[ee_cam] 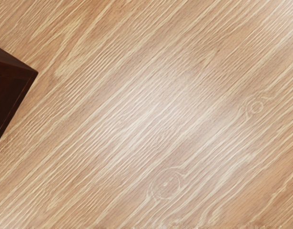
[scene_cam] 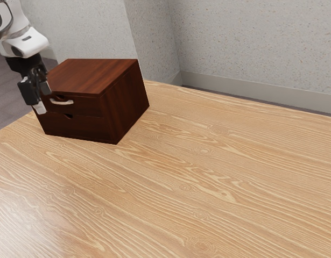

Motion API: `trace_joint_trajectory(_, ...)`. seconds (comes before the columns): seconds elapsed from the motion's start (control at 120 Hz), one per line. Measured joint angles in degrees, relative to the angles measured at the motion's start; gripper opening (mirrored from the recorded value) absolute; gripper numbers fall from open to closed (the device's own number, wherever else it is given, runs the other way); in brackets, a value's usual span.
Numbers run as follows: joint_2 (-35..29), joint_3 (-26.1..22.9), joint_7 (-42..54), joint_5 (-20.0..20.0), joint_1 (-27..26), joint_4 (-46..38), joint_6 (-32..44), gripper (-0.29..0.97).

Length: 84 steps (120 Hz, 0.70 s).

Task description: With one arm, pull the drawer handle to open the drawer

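Exterior view — gripper (scene_cam: 38, 101) beside drawer handle (scene_cam: 62, 101).

Light wood-grain table (scene_cam: 219, 183), flat. On it: 1 dark brown 2-drawer cabinet (scene_cam: 108, 102), upright, base flush w/ tabletop, nr table edge at exterior view's left.

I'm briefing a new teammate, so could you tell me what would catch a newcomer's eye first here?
A dark wooden drawer box stands on the pale wood-grain table, toward the exterior view's upper left. The black gripper hangs at its front, beside the upper drawer's light handle.
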Motion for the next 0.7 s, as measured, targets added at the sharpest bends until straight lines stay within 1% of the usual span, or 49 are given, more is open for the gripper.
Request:
trace_joint_trajectory(0.167,3.89,-1.09,10.57,-0.35,5.39,0.86,3.33,0.68)
trace_joint_trajectory(0.317,6.19,-7.15,19.91,-0.47,13.41,0.92,7.51,0.68)
trace_joint_trajectory(0.375,6.90,-9.58,23.21,-0.50,15.86,0.93,9.07,0.68)
trace_joint_trajectory(0.433,7.62,-11.00,26.22,-0.59,17.67,0.93,10.57,0.68)
trace_joint_trajectory(0.492,8.61,-12.63,29.19,-1.83,19.94,0.93,12.30,0.67)
trace_joint_trajectory(0.608,10.07,-13.50,34.75,-4.19,21.58,0.93,15.83,0.62)
trace_joint_trajectory(0.7,10.89,-15.04,38.63,-5.05,23.39,0.99,18.42,0.54)
